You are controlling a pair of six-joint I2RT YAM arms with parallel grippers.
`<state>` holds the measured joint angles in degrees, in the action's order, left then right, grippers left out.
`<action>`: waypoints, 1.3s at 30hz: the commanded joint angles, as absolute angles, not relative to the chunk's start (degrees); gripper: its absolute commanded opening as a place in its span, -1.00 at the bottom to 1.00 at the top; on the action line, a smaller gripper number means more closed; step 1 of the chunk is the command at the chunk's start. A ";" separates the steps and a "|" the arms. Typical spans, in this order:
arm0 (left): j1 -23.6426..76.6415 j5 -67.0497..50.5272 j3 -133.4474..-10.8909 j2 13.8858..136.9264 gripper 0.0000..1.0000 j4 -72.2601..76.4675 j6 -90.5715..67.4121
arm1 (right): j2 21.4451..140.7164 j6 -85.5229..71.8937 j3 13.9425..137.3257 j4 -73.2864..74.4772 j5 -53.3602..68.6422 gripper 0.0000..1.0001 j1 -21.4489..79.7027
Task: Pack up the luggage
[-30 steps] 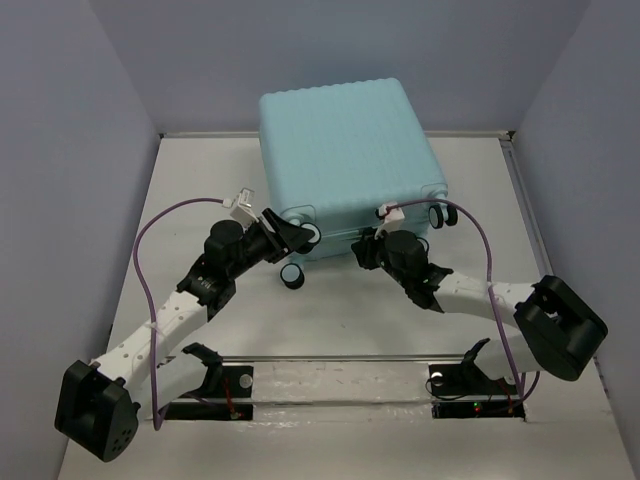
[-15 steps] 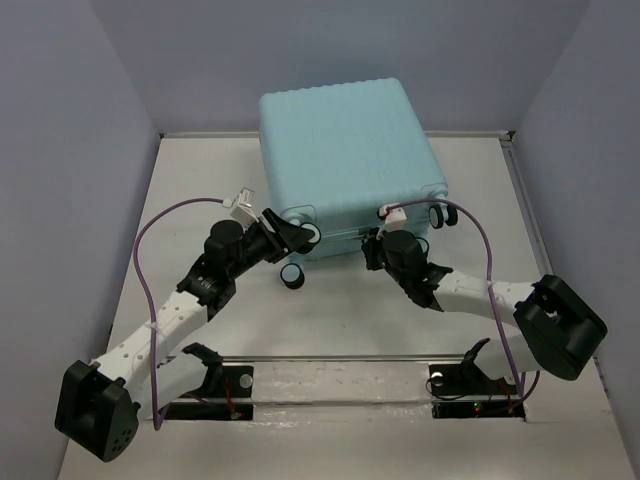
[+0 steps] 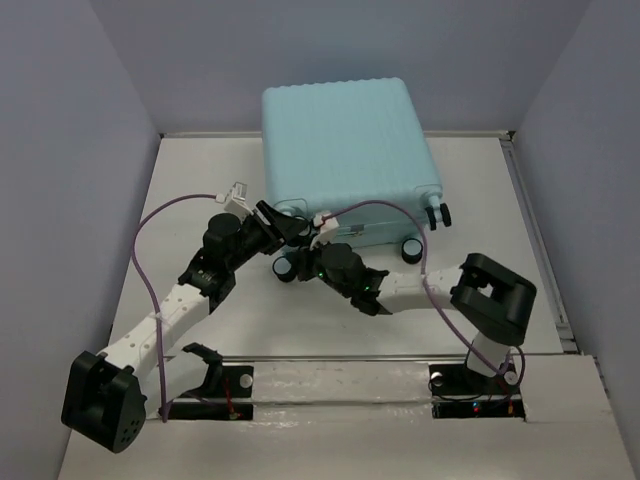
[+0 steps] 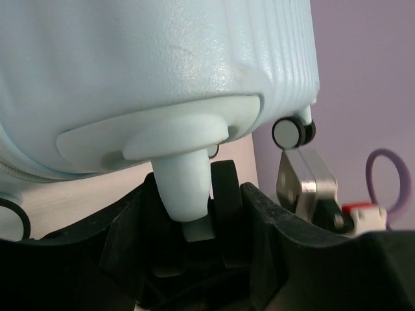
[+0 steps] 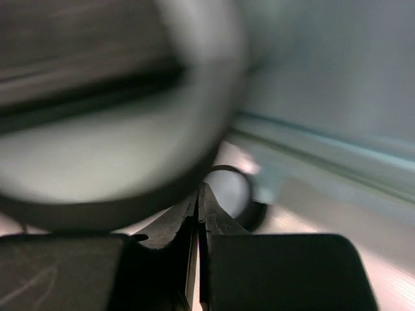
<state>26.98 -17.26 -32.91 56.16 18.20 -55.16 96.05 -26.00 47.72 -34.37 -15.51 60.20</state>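
The luggage [image 3: 345, 150] is a closed, ribbed mint-blue suitcase lying at the back middle, its wheeled end toward me. My left gripper [image 3: 288, 228] is shut on the near-left upper wheel; in the left wrist view [image 4: 194, 227] the black fingers clamp the pale caster stem [image 4: 185, 188] and its black wheel [image 4: 225, 191] under the shell [image 4: 149, 65]. My right gripper [image 3: 304, 263] is shut and empty beside the lower left wheel [image 3: 290, 269]. The right wrist view is blurred: the shut fingertips [image 5: 200, 194] point at a round wheel [image 5: 232, 193].
Two more wheels [image 3: 440, 213] [image 3: 412, 250] stick out at the suitcase's near right corner. The right arm's elbow [image 3: 492, 295] is raised above the table to the right. Grey walls enclose the table on three sides. A purple cable [image 4: 388, 178] loops close to the left gripper.
My right arm has swung left from the suitcase's near right side to the lower left wheel, next to my left gripper. The suitcase has turned slightly. The left gripper stays on its wheel.
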 commanded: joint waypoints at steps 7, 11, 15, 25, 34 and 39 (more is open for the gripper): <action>29.88 -29.18 -41.49 53.17 -0.88 40.08 -58.35 | 108.11 -30.50 56.52 -66.44 -5.95 -0.87 70.66; 30.14 -29.09 -39.47 52.82 -0.89 41.92 -60.46 | 109.24 -30.23 56.77 -68.90 -8.35 -0.87 70.14; 30.58 -29.97 -39.20 54.31 -0.89 45.08 -62.31 | 110.83 -31.73 57.13 -69.61 -7.12 -0.86 70.14; 31.20 -30.23 -38.32 55.81 -0.88 47.81 -62.75 | 103.72 -34.02 34.47 -79.37 -14.05 -0.87 69.08; 31.29 -29.54 -39.64 55.90 -0.89 45.10 -60.21 | 85.81 -29.27 27.86 -52.44 -23.02 -0.69 67.50; 31.20 -27.25 -37.71 54.06 -0.88 42.98 -57.66 | 72.44 -28.92 29.97 -19.58 -20.83 -0.19 53.02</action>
<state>30.09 -23.38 -34.22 60.97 23.18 -63.44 79.77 -30.72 28.34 -46.44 -17.89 62.70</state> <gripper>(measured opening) 0.610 0.341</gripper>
